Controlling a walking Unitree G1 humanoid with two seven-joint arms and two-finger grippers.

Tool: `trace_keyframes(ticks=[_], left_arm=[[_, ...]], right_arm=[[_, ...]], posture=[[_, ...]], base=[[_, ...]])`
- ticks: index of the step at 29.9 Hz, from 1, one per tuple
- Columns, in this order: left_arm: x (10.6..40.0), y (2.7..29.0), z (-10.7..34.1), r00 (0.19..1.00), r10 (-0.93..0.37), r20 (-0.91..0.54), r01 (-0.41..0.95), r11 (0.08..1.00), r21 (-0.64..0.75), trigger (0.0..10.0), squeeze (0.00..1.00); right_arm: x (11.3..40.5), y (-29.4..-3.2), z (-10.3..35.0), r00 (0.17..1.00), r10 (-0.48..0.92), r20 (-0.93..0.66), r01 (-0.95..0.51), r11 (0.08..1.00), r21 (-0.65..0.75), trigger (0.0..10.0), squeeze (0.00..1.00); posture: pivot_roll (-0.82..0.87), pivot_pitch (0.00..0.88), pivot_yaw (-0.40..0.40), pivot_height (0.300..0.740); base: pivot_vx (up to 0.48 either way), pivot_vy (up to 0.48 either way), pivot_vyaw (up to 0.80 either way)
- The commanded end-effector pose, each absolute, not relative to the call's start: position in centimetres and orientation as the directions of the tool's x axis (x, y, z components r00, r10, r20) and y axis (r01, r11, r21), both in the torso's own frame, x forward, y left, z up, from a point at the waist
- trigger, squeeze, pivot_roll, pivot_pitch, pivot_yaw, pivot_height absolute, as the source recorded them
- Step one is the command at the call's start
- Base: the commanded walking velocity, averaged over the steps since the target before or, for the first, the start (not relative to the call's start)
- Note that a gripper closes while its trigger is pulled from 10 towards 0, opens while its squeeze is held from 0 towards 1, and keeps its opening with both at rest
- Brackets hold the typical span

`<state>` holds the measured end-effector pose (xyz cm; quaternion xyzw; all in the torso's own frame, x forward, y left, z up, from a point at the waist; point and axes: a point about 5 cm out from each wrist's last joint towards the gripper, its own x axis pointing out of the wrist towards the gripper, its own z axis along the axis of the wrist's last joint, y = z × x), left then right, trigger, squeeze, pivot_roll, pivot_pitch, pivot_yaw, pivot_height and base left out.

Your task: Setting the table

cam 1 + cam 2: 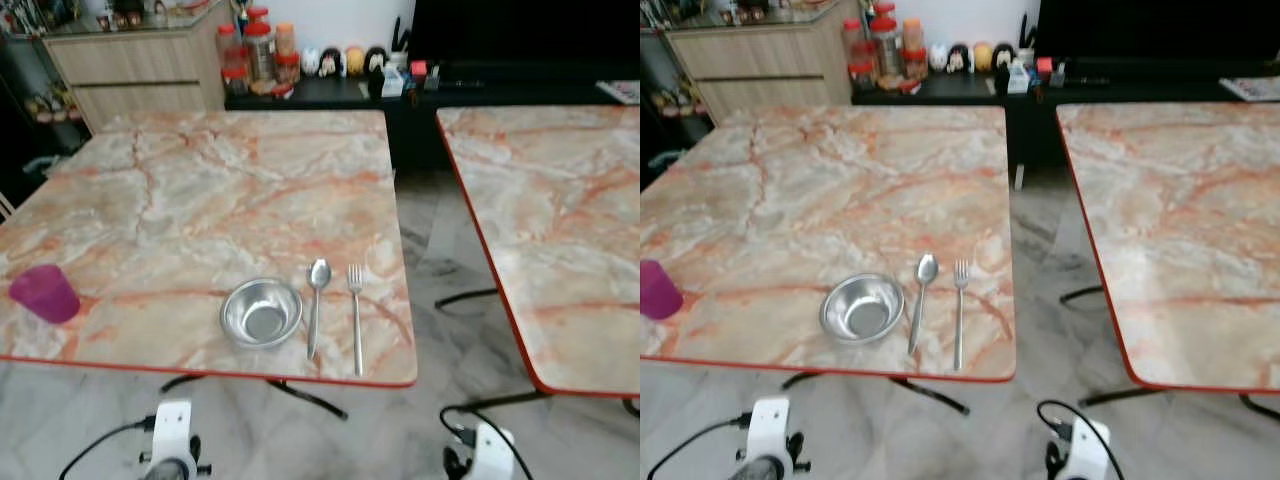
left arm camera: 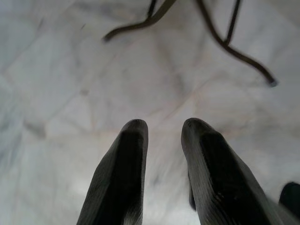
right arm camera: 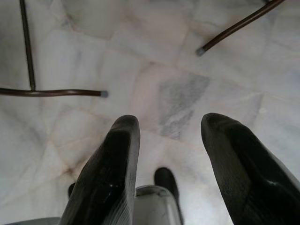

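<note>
A steel bowl (image 1: 262, 312) sits near the front edge of the marble table (image 1: 200, 190). Just right of it lie a spoon (image 1: 316, 300) and a fork (image 1: 356, 315), side by side, handles toward me. A purple cup (image 1: 45, 293) stands at the table's front left. Both arms hang low below the table edge, the left arm (image 1: 172, 445) and the right arm (image 1: 485, 452). In the left wrist view my left gripper (image 2: 161, 129) is open over bare floor. My right gripper (image 3: 171, 126) is open too, holding nothing.
A second marble table (image 1: 560, 220) stands to the right, with a floor gap (image 1: 435, 240) between the two. A dark sideboard (image 1: 330, 90) with jars and figurines runs along the back wall. A wooden cabinet (image 1: 130, 65) is at the back left. Table legs (image 3: 42, 91) cross the floor.
</note>
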<state>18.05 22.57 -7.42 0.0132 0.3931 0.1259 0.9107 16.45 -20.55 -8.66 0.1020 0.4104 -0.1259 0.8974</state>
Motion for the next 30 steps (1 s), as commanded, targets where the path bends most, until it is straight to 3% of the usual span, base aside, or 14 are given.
trace_keyframes(ticks=[1,2,9,12,13,15,19,22,23,25,30], left_arm=[[17.6,24.7,-6.9,0.657,0.342,-0.672,-0.314,0.934,0.168,10.0,0.0],[17.2,26.1,-6.4,0.646,0.437,-0.626,-0.386,0.894,0.227,10.0,0.0],[16.6,29.2,-4.9,0.604,0.63,-0.489,-0.545,0.774,0.323,10.0,0.0],[16.0,32.3,-2.1,0.509,0.823,-0.253,-0.701,0.566,0.434,10.0,0.0],[16.0,32.3,-2.1,0.509,0.823,-0.253,-0.701,0.566,0.434,10.0,0.0],[16.4,33.7,0.4,0.465,0.881,-0.086,-0.775,0.452,0.442,10.0,0.0],[17.4,34.1,2.3,0.466,0.884,0.018,-0.8,0.413,0.434,10.0,0.0],[21.1,34.1,8.1,0.486,0.835,0.259,-0.851,0.384,0.359,10.0,0.0],[22.8,33.3,10.7,0.524,0.772,0.358,-0.843,0.41,0.349,10.0,0.0],[23.5,32.8,11.9,0.539,0.735,0.412,-0.837,0.413,0.359,10.0,0.0],[25.3,30.5,16.7,0.525,0.595,0.608,-0.851,0.355,0.388,10.0,0.0]], right_arm=[[16.4,-20.0,-8.8,0.626,-0.126,-0.769,0.296,0.951,0.086,10.0,0.0],[16.4,-19.9,-8.8,0.626,-0.124,-0.77,0.294,0.952,0.085,10.0,0.0],[16.3,-19.9,-8.9,0.622,-0.123,-0.773,0.29,0.954,0.082,10.0,0.0],[16.2,-20.0,-8.9,0.617,-0.117,-0.778,0.28,0.957,0.078,10.0,0.0],[16.2,-20.0,-8.9,0.617,-0.117,-0.778,0.28,0.957,0.078,10.0,0.0],[16.4,-19.8,-8.9,0.62,-0.109,-0.777,0.27,0.96,0.08,10.0,0.0],[16.5,-19.7,-8.8,0.622,-0.103,-0.777,0.26,0.962,0.08,10.0,0.0],[16.8,-19.8,-8.7,0.626,-0.099,-0.774,0.25,0.965,0.079,10.0,0.0],[16.9,-19.8,-8.7,0.628,-0.102,-0.772,0.252,0.964,0.078,10.0,0.0],[16.9,-19.9,-8.6,0.628,-0.103,-0.772,0.253,0.964,0.077,10.0,0.0],[16.9,-19.9,-8.6,0.627,-0.106,-0.771,0.257,0.963,0.077,10.0,0.0]], posture=[[0.0,0.0,0.005,0.728],[0.0,0.0,0.005,0.728],[0.03,0.0,-0.003,0.728],[0.05,0.0,-0.016,0.728],[0.05,0.0,-0.016,0.728],[0.05,0.0,-0.023,0.728],[0.06,0.0,-0.027,0.728],[0.06,0.0,-0.03,0.728],[0.05,0.0,-0.029,0.728],[0.05,0.0,-0.029,0.728],[0.05,0.0,-0.023,0.728]], base=[[0.0,0.0,0.0],[0.0,0.0,0.0],[0.0,0.0,0.0],[0.0,0.0,0.0],[0.0,0.0,0.0],[0.0,0.0,0.0],[0.0,0.0,0.0],[0.0,0.0,0.0],[0.0,0.0,0.0],[0.0,0.0,0.0],[0.0,0.0,0.0]])
